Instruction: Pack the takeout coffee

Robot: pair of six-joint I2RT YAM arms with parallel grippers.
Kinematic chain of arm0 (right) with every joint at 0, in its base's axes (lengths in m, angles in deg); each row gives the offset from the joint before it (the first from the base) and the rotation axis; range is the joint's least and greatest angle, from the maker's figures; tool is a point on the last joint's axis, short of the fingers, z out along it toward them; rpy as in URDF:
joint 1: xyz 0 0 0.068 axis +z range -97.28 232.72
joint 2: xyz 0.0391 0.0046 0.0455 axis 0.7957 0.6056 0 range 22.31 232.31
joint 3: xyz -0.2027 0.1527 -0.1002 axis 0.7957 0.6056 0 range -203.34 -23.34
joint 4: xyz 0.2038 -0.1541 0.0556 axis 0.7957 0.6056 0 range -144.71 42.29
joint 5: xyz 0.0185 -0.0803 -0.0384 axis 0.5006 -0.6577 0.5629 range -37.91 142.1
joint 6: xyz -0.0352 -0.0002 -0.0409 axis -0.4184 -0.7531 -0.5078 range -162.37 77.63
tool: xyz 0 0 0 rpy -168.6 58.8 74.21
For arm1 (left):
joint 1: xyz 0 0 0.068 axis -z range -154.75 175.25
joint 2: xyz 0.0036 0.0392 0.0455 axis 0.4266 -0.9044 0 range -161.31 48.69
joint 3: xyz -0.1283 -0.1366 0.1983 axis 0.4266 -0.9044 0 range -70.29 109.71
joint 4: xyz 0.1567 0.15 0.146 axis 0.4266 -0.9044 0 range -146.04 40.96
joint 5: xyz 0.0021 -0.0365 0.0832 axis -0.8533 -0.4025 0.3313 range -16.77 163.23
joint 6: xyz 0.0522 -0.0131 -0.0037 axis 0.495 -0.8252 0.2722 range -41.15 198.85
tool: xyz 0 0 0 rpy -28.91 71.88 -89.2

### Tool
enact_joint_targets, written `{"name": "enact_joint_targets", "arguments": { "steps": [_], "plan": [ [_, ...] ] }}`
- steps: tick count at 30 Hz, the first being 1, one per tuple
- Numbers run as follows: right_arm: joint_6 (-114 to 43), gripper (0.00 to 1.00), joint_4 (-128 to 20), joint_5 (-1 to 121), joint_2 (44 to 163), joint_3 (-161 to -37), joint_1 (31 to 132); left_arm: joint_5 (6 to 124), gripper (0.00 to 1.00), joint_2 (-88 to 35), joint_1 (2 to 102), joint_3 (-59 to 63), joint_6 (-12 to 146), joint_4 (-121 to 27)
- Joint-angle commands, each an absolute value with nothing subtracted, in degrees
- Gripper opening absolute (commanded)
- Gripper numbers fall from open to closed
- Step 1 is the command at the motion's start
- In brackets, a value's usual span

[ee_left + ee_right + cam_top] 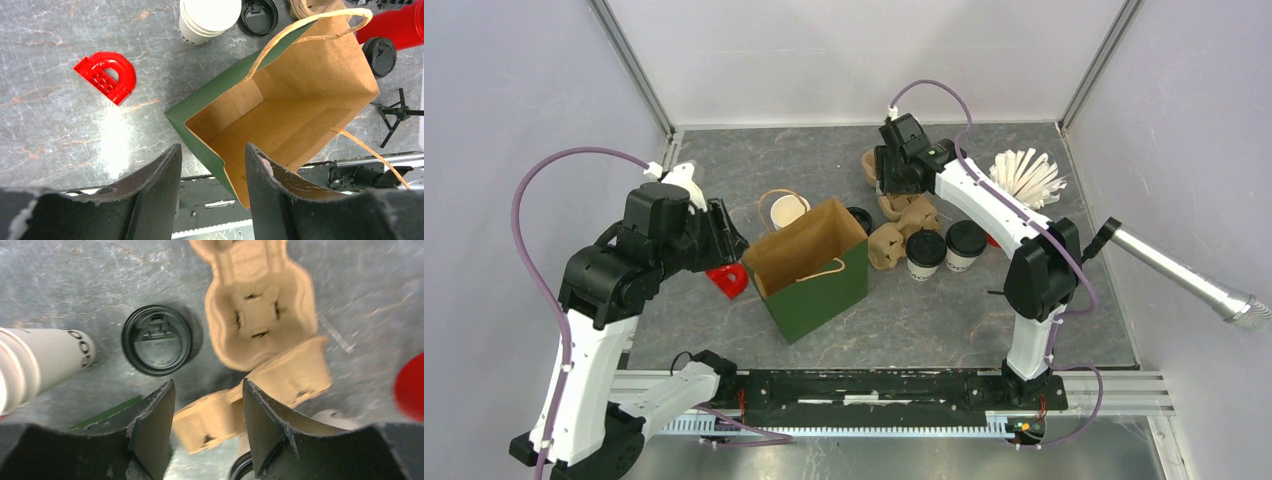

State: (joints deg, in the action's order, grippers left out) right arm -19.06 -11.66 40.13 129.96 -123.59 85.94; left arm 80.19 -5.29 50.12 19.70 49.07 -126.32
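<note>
Right of the bag [809, 270], on the counter [944, 320], we see the coffee [924, 252] standing upright w/ its black lid on. A second coffee [965, 243] stands just beside it on the right. Both are outside the bag, which stands open-mouthed mid-counter, green outside & brown inside.

L gripper [212, 149] hangs over the bag's near-left rim, jaws spread, pinching nothing. A red D-shaped block [106, 76] lies on the counter left of the bag, apart from it.

R gripper [207, 386] hovers at the back, over the cardboard carriers [260, 305], jaws spread too, w/ nothing between them. One carrier lies flat, cells up; another [250, 407] sits tilted against it, nearer the coffees.

Behind the bag we see a cup stack [786, 212], lidless, and a loose lid [860, 218] on the counter between stack & carriers. Straws [1027, 178] fan out far right, behind the R arm. A mic [1189, 278] pokes in from the right edge.
</note>
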Motion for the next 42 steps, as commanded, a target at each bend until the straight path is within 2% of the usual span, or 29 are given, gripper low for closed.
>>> {"name": "enact_joint_targets", "arguments": {
  "steps": [1,7,13,34,42],
  "plan": [
    [0.8,0.57,-6.1,44.1,129.4,-124.0,86.3,81.1,0.57,-4.0,50.1,19.2,53.7,-121.8],
    [7.3,0.54,4.4,41.4,136.4,-132.6,87.3,80.3,0.58,-1.8,50.1,16.1,53.0,-119.9],
    [11.1,0.43,4.4,40.7,137.0,-131.4,87.5,80.8,0.58,0.2,50.1,14.8,53.1,-119.8],
    [14.2,0.36,5.6,40.5,141.8,-130.7,87.5,80.7,0.60,3.0,50.1,12.9,54.9,-118.6],
    [11.6,0.16,6.9,38.9,141.3,-130.9,87.4,81.2,0.60,4.2,50.1,11.9,54.9,-118.1]
  ]
}}
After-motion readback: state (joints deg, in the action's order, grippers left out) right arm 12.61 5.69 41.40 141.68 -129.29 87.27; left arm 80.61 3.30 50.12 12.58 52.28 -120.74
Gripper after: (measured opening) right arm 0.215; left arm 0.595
